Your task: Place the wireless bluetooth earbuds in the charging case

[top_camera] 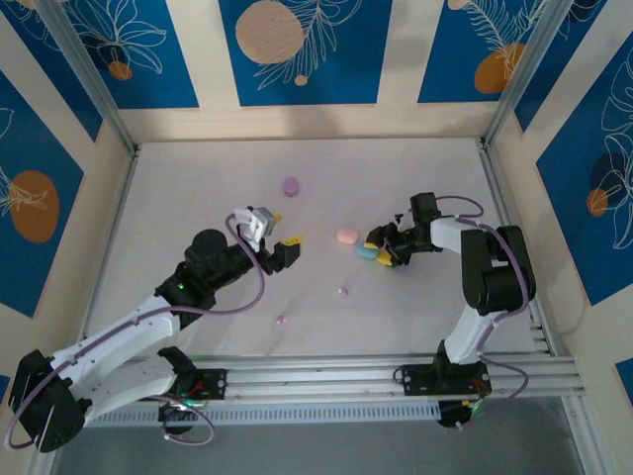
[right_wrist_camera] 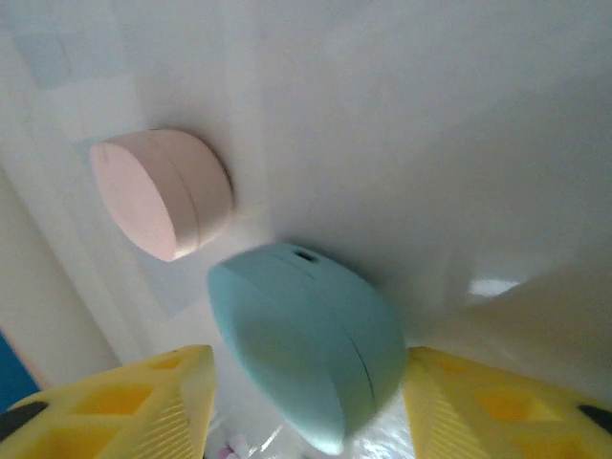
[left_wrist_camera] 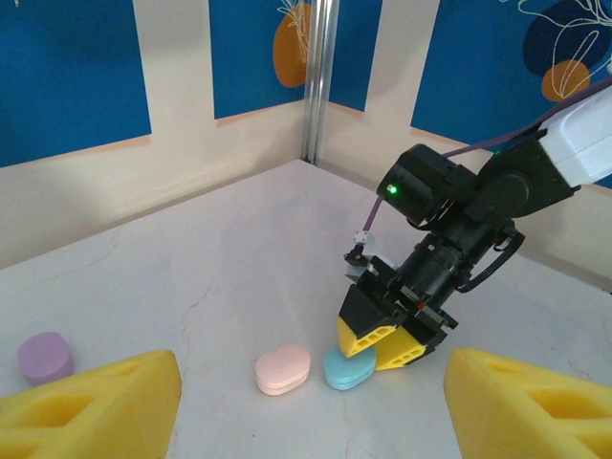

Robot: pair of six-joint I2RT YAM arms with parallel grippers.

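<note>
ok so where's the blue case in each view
Top: blue case centre-right, at the right gripper tips.
Left wrist: blue case bottom centre, at the right gripper's tips.
Right wrist: blue case lower centre, between yellow fingers.
Landmark: pink case beside it throughout.

You are viewing a brightly, evenly lit table [top_camera: 208, 188] from above. Soft light is coming from overhead, and the arms [top_camera: 138, 332] are casting only faint, diffuse shadows. Your left wrist picture is showing crisp detail, with mild shadows sitting under the pink case [left_wrist_camera: 282, 369] and blue case [left_wrist_camera: 346, 371]. Your right wrist picture is looking hazy: both cases are appearing soft and blurred, and glare is shining off the table beside them.
</note>
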